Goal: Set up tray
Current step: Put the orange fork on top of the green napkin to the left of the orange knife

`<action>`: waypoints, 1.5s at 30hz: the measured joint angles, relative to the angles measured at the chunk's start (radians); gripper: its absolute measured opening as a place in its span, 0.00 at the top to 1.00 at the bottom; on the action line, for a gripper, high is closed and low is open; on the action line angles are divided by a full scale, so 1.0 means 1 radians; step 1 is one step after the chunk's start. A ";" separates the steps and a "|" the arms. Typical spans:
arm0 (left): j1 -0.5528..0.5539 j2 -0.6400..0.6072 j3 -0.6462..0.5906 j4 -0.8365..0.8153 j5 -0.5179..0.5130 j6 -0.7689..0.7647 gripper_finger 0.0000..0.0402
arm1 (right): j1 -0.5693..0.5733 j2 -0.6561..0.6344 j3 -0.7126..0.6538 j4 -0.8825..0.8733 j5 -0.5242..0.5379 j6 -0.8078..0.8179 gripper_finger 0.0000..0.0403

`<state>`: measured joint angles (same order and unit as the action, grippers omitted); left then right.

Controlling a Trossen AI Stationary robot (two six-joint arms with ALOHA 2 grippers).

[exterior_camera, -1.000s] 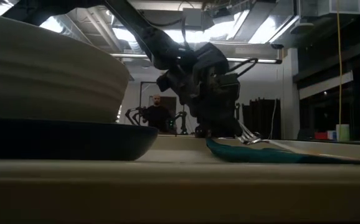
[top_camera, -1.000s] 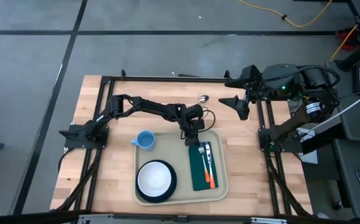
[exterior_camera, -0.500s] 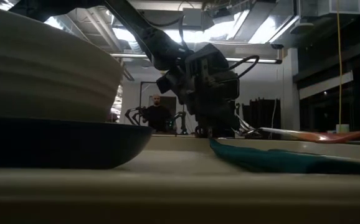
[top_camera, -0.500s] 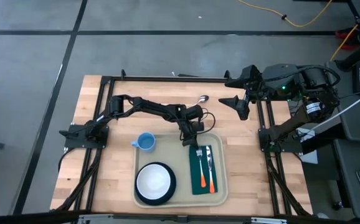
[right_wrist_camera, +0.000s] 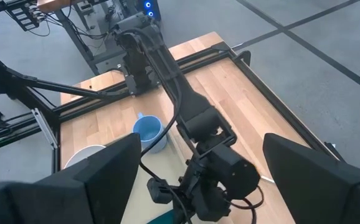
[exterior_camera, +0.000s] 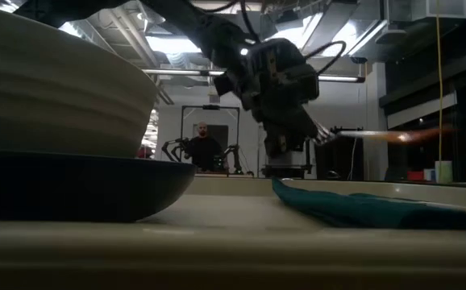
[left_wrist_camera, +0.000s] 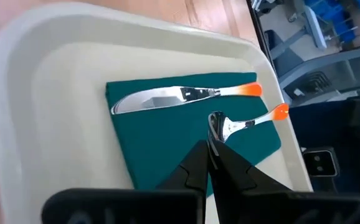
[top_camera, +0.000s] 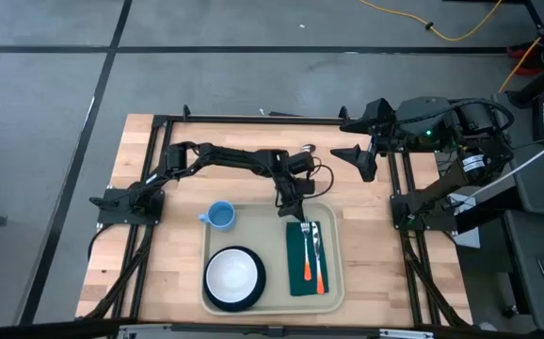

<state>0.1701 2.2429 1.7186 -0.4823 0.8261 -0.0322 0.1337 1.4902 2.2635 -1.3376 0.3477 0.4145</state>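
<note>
On the lower centre of the surface, the tray (top_camera: 274, 282) already holds plate, bowl, napkin, knife and cup; spoon remains outside. Left end effector (top_camera: 294, 209) is closed on the fork, right end effector (top_camera: 360, 160) wide.

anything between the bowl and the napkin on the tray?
No. Only bare tray floor separates the bowl from the napkin, clearest in the high view.
</note>
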 joint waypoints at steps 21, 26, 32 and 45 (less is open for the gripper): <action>-0.073 0.000 0.051 -0.139 -0.050 0.045 0.99 | 0.000 0.000 0.000 0.000 0.000 -0.006 0.15; -0.073 0.014 0.052 -0.087 -0.049 -0.012 0.99 | 0.000 0.000 0.000 0.000 0.000 0.001 0.15; -0.085 0.048 0.052 -0.053 -0.057 -0.036 0.99 | 0.000 0.000 0.000 0.000 0.000 0.017 0.15; -0.084 0.057 0.051 -0.043 -0.102 -0.057 0.99 | 0.000 0.000 0.000 0.000 0.000 0.011 0.15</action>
<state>0.0860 2.3002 1.7699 -0.5258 0.7240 -0.0888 0.1337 1.4906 2.2635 -1.3379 0.3477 0.4255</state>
